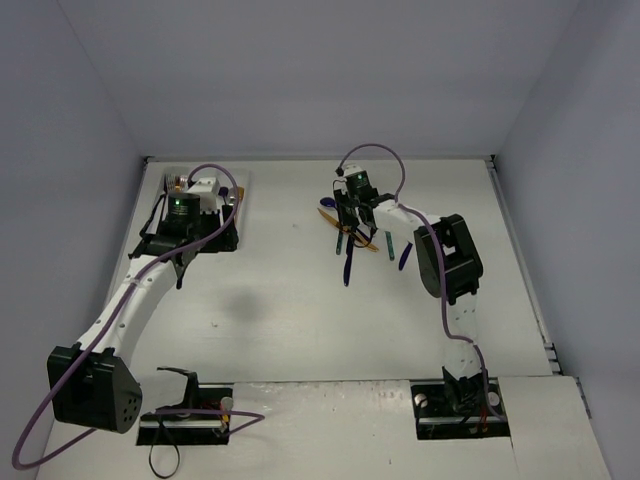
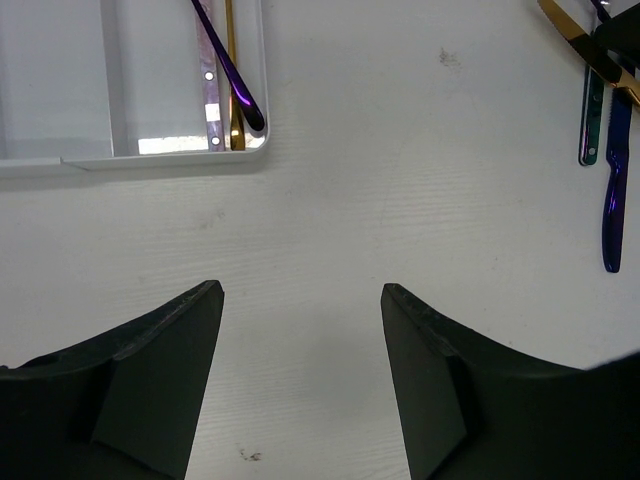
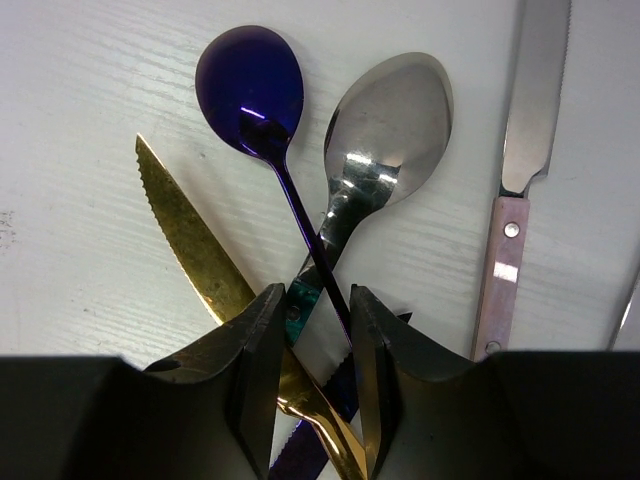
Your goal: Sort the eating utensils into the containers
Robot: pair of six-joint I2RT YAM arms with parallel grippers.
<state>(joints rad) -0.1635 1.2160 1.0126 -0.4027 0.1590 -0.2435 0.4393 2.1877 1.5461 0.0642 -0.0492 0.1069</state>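
Right gripper [image 3: 315, 300], low over the loose heap of utensils that lay well apart from the white tray [image 2: 150, 155], on the tray's right. Its fingers stood close together, straddling the spot where the thin stem of the purple spoon [image 3: 250, 85] crossed the teal handle of the silver spoon [image 3: 395, 115]; whether the pads pressed either stem could not be told. A serrated gold knife [image 3: 180, 230] ran under the fingers on the tray side of the heap, and a pink-handled knife [image 3: 503, 270] lay on the side away from the tray.

The pick probably called for closing on the uppermost purple stem alone, then a straight lift, lest the silver spoon or gold knife be dragged along.

Left gripper [image 2: 300, 300] hung with its jaws spread wide and holding nothing, over bare table just off the tray's near corner. The tray compartment nearest the heap held a gold utensil [image 2: 236, 135], a purple one [image 2: 250, 110] and a pale-handled one [image 2: 210, 100]; the next compartment showed nothing in its visible part.

The table [image 2: 400, 150] was white, faintly grained and lightly scuffed, enclosed by plain pale walls [image 1: 300, 70].
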